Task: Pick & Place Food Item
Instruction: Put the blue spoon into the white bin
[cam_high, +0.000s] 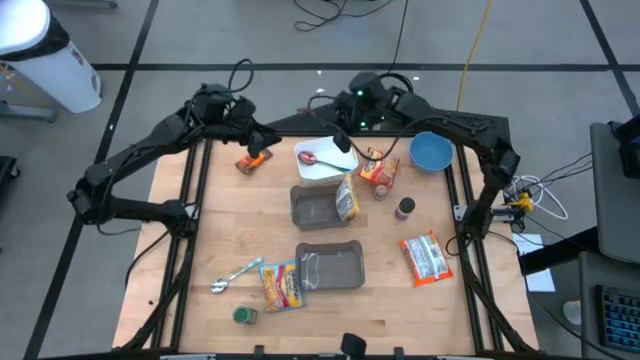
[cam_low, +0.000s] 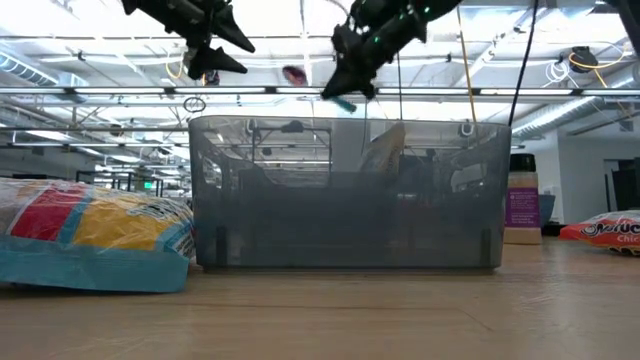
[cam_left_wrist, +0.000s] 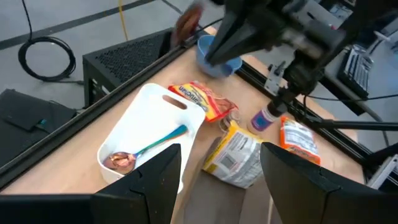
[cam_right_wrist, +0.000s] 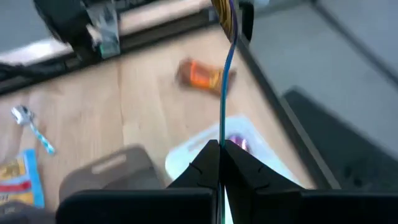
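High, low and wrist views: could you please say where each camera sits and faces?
High: overhead, straight down on table; both arms.
Low: table height, facing grey bin; arms above.
Left wrist: past open left gripper toward white tray.
Right wrist: past right gripper pinching spoon, toward table.
Both wrist views share white tray and spoon.

A light wooden table top framed by black rails is seen from above. Directly on it are set a white rectangular tray, two grey plastic bins, a blue bowl, a small orange packet, a red-and-yellow snack bag, a dark-capped bottle, an orange-and-white pouch, a yellow-and-red bag, a teal-handled metal spoon and a green-lidded jar
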